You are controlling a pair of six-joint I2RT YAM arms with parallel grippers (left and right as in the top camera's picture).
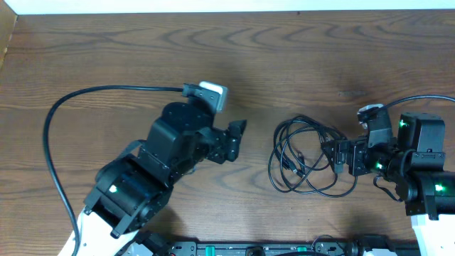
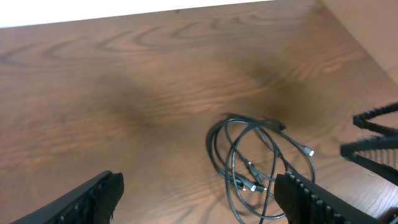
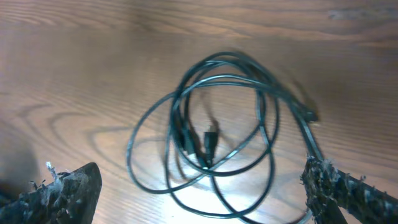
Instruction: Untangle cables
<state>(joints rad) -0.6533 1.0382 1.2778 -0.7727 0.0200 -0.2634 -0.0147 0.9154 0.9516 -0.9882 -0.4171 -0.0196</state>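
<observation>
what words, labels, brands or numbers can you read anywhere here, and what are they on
None can be read.
The cables and the wooden table carry no print.
The white block near the left arm shows no legible marking.
The right arm shows only green lights, no sign.

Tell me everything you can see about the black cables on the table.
The cables are thin, shiny black cords, rubbery-looking, wound in loose overlapping loops with small plugs near the middle. They lie flat on the brown wooden table, towards its right side. The open right gripper sits at their edge; whether it touches them is unclear.
</observation>
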